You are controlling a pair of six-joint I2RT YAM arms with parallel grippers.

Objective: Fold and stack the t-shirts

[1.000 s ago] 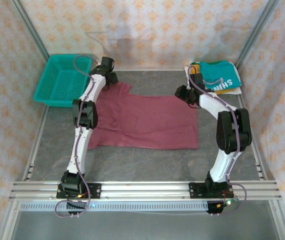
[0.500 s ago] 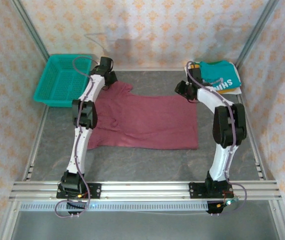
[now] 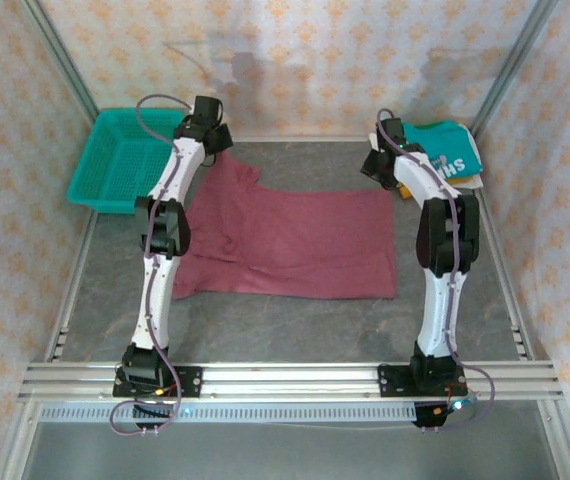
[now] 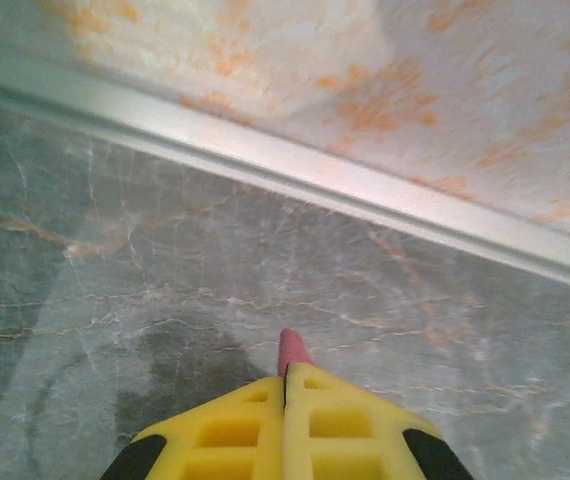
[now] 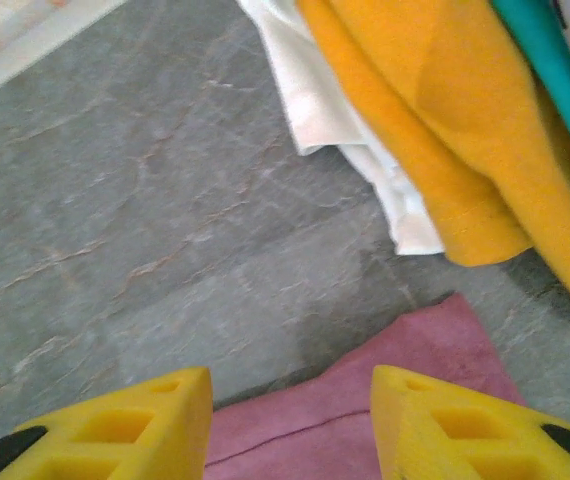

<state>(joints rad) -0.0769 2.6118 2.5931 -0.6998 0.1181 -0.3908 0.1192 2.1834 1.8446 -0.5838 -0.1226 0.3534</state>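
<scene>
Left tool [image 4: 285,392] pinches soft maroon tee [image 3: 295,240]; right tool [image 5: 290,385] gapes over its corner

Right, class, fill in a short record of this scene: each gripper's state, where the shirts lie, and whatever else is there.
Left gripper: shut, pinching a bit of the maroon t-shirt at its far left corner
Right gripper: open, jaws either side of that shirt's far right corner
Shirt in work: spread out on the table, not yet folded
Stack: far right corner; teal t-shirt on top, orange-yellow t-shirt under it, cream t-shirt lowest
Basket: teal mesh, far left
</scene>
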